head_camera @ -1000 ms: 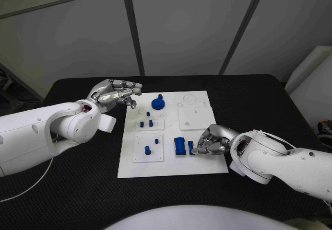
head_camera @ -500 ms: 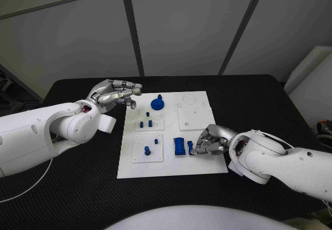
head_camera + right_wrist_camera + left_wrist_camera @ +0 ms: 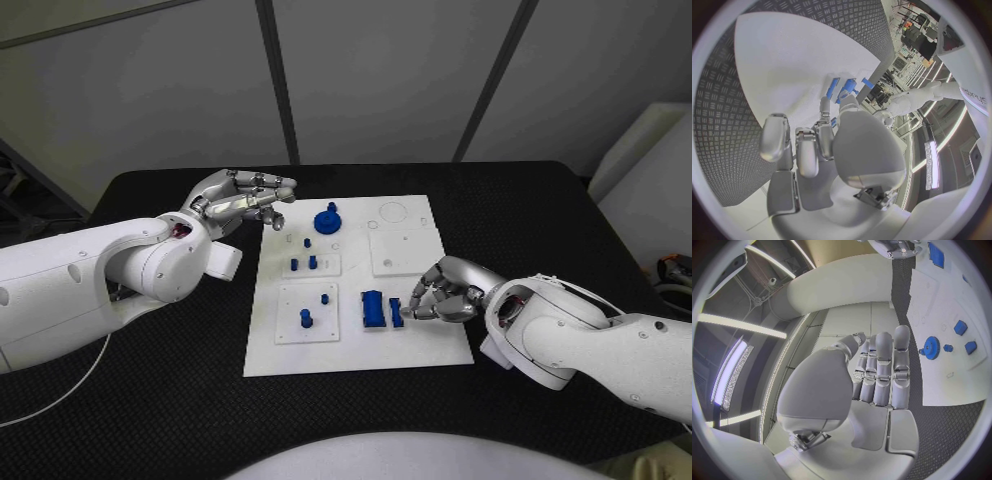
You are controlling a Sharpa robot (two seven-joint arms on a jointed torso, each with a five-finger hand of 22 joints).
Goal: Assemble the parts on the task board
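Now right hand (image 3: 444, 292) beside blue part (image 3: 395, 310), task board (image 3: 361, 345)

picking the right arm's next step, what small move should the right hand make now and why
Probably ease the right hand slightly away from the small blue block, leaving it on the board: its fingertips sit right beside that block, next to the taller blue block on the task board, and a firm hold isn't evident.

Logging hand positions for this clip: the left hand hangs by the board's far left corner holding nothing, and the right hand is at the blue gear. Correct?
Not quite. The right hand is at the small blue block near the task board's near edge, not the blue gear, as the head view shows. The left hand part is right.
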